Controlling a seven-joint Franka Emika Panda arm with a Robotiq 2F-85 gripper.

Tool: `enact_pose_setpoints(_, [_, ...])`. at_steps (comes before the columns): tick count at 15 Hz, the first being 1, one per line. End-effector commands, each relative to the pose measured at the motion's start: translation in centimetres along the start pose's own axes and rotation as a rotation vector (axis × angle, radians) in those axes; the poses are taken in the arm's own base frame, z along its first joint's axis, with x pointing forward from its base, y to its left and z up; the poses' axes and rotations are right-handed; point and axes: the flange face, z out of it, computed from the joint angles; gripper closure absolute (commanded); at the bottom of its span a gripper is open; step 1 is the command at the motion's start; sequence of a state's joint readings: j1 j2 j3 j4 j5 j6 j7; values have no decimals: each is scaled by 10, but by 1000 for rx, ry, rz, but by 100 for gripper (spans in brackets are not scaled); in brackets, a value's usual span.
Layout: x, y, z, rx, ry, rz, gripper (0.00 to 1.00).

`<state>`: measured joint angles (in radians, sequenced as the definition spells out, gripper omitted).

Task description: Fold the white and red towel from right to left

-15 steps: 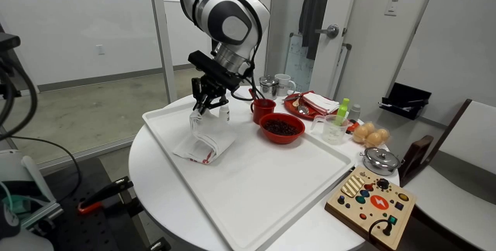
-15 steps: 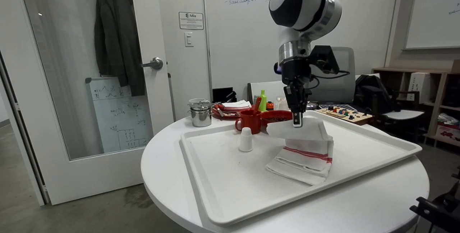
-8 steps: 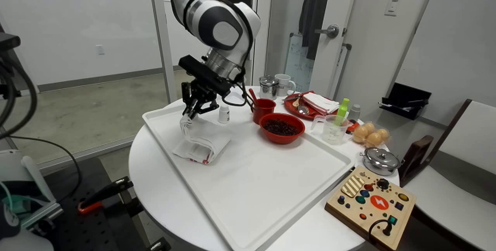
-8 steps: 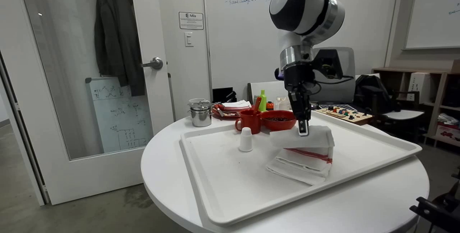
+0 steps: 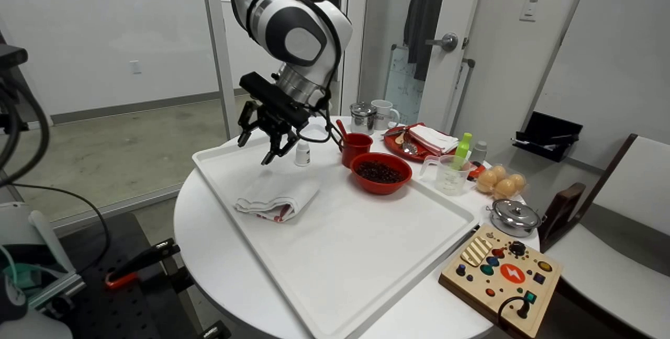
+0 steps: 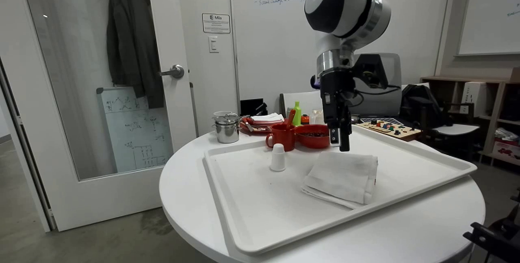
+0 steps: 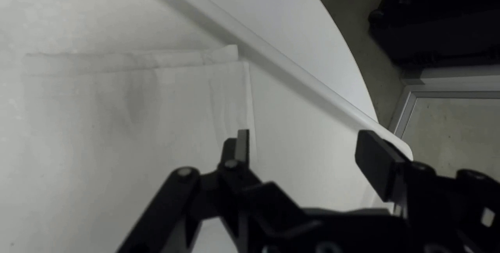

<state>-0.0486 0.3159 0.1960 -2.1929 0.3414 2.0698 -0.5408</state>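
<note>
The white and red towel [image 5: 277, 192] lies folded in layers on the white tray, and in an exterior view the folded towel [image 6: 340, 175] has a plain white top layer, flat and slightly askew. Some red shows only at its layered edge. Just above the tray, close to one edge of the cloth, hangs my gripper [image 5: 253, 153]. In the wrist view the gripper [image 7: 304, 136] has its fingers spread wide with only bare tray seen between them. One finger [image 7: 242, 147] appears over the towel's border; whether it touches cannot be made out.
The white tray [image 5: 345, 266] covers much of the round table. A small white bottle [image 5: 302, 154] stands close to the gripper. Beside it are a red mug [image 5: 356, 149] and a red bowl [image 5: 381, 187] of dark beans. Further off, a red plate [image 5: 392, 143] carries another folded cloth.
The gripper first moved the lifted towel flap a little way across the tray, then opened and let it go. The flap has dropped flat over the lower layers, covering most of the red stripes.
</note>
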Motion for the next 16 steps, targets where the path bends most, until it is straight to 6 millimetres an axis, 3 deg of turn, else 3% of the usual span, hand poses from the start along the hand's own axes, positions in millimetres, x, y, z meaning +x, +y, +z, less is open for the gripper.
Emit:
enact_pose_setpoints(1, [-5, -2, -21, -1, 83, 10, 1])
enact_pose_setpoints(4, [-11, -1, -49, -60, 122, 40, 0])
enact_pose_setpoints(8, [-21, 16, -91, -137, 246, 167, 0])
enact_pose_setpoints(12, [-56, 26, -121, -122, 384, 353, 0])
enact_pose_setpoints(13, [-34, 30, -111, -126, 323, 277, 0])
enact_pose_setpoints(16, [-38, 31, -115, -128, 330, 287, 0])
